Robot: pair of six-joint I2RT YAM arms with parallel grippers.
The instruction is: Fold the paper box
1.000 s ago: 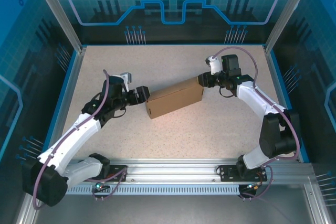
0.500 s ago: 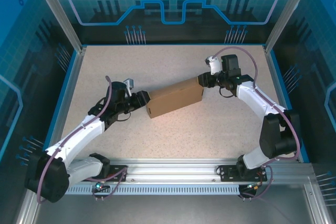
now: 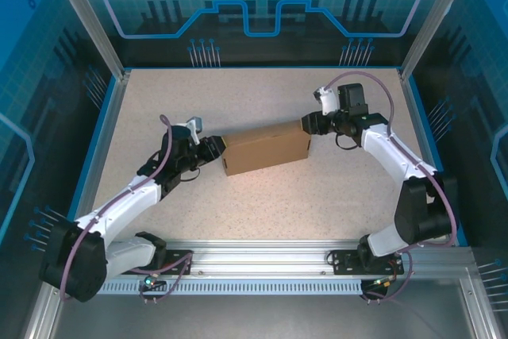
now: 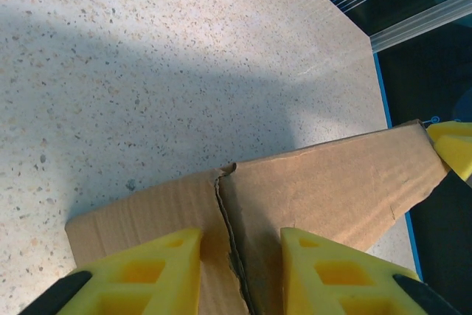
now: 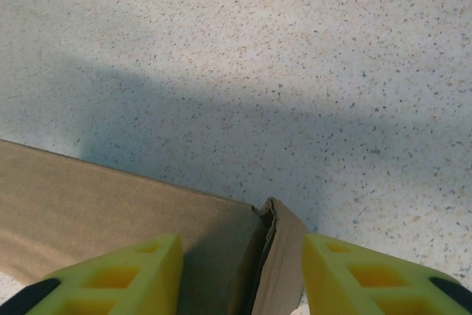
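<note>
A speckled beige table [image 3: 262, 204] forms the floor of a booth, edged with blue trim [image 3: 262, 67]. Aluminium posts [image 3: 86, 13] rise at the back corners and hold translucent blue panels [image 3: 262, 5] printed with grid and circuit lines. A slotted aluminium rail [image 3: 262, 256] runs along the near edge. Light falls from above, laying soft shadows [image 5: 184, 130] on the tabletop.

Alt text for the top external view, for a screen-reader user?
A brown cardboard box lies mid-table on a speckled beige tabletop, the left gripper at its left end and the right gripper at its right end. Both white arms reach in from an aluminium rail at the near edge.
</note>
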